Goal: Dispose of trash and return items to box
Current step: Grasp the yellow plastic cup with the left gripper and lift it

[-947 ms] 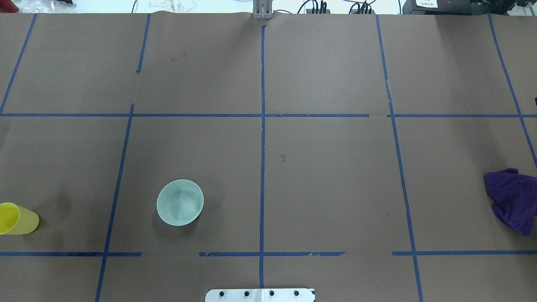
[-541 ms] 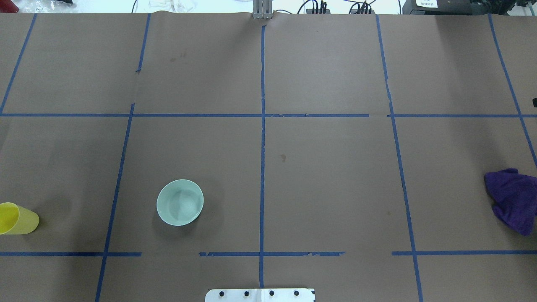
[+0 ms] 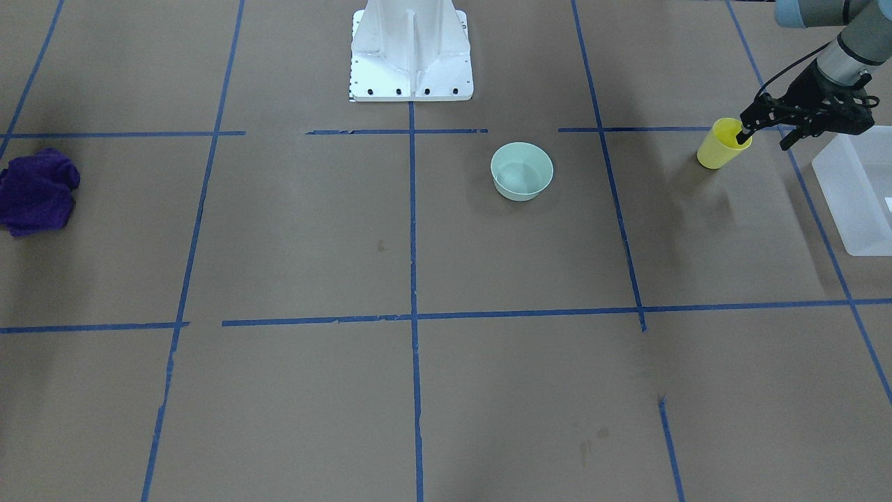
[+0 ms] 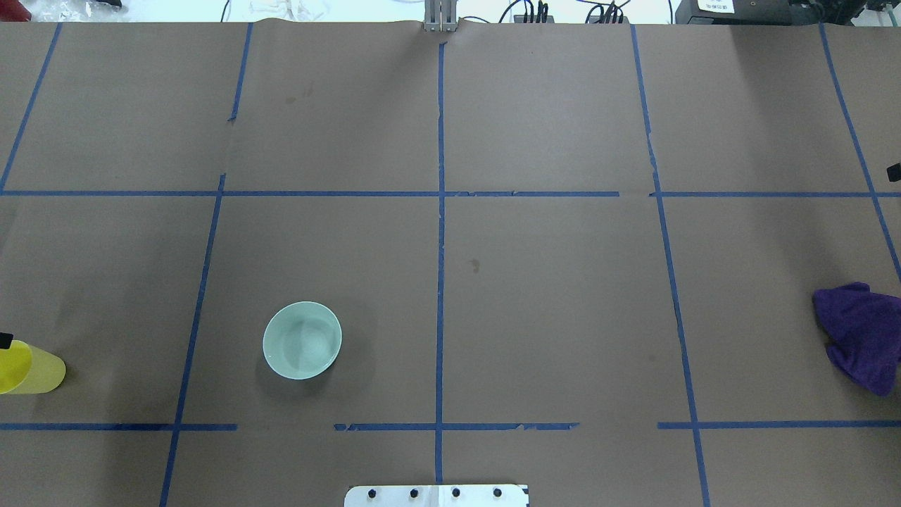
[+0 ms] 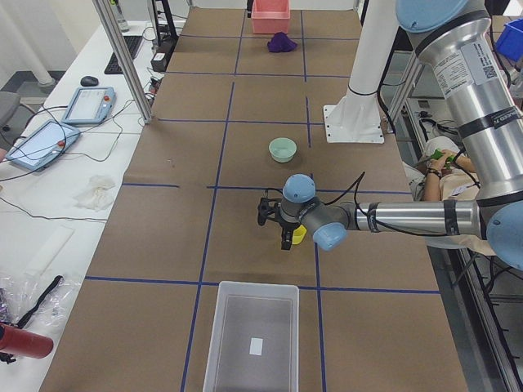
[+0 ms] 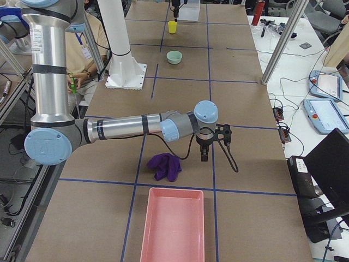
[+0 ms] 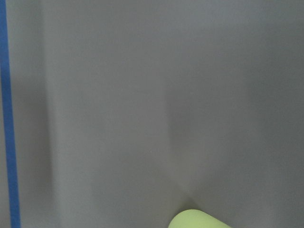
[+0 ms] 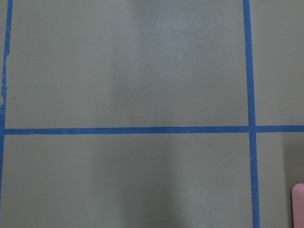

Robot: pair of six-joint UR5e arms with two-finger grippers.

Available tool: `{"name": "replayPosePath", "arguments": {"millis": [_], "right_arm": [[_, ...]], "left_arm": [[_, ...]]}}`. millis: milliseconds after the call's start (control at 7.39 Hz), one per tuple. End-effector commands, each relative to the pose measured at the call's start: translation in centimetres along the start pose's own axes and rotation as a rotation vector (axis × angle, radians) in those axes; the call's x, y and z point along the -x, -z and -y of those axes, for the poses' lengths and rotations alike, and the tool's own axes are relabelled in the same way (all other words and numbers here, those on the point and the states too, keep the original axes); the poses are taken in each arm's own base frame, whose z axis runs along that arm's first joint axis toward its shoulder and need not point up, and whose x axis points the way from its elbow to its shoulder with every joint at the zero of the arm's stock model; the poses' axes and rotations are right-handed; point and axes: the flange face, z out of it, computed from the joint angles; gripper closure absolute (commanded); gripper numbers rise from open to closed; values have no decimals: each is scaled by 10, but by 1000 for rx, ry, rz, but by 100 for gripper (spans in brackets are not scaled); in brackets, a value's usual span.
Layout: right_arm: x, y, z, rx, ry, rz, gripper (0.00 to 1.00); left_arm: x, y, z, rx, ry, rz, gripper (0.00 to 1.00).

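Note:
The yellow cup [image 3: 721, 146] stands upright on the brown table near the robot's left end; it also shows in the overhead view [image 4: 32, 370] and the exterior left view [image 5: 300, 235]. My left gripper [image 3: 765, 139] is open at the cup's rim, one finger near its mouth and the other outside on the box side. The frosted white box [image 3: 860, 202] lies just beyond it. The mint-green bowl [image 3: 521, 171] stands upright and alone. My right gripper [image 6: 210, 144] hovers over bare table beside a purple cloth [image 6: 165, 165]; it is open.
A pink tray [image 6: 172, 226] lies at the table's right end, past the purple cloth [image 4: 860, 334]. The white robot pedestal [image 3: 411, 52] stands at the near middle edge. Blue tape lines divide the table into squares.
A black fingertip of the left gripper has come into the overhead view at the left edge above the cup. The cup, bowl and cloth have not moved.

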Motion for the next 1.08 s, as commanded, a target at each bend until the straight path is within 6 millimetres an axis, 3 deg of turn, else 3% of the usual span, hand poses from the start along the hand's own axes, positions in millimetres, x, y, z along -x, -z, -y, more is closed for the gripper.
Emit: {"name": "replayPosePath", "arguments": {"millis": [0, 541, 947], "right_arm": [[2, 1, 0, -2, 3, 2, 0], [-1, 0, -2, 2, -3, 2, 0], [-1, 0, -2, 1, -3, 0, 0]], "left_arm": [[3, -2, -8, 15, 21, 11, 0], [10, -16, -19, 60, 28, 32, 0], [2, -28, -23, 93, 0, 28, 1]]}}
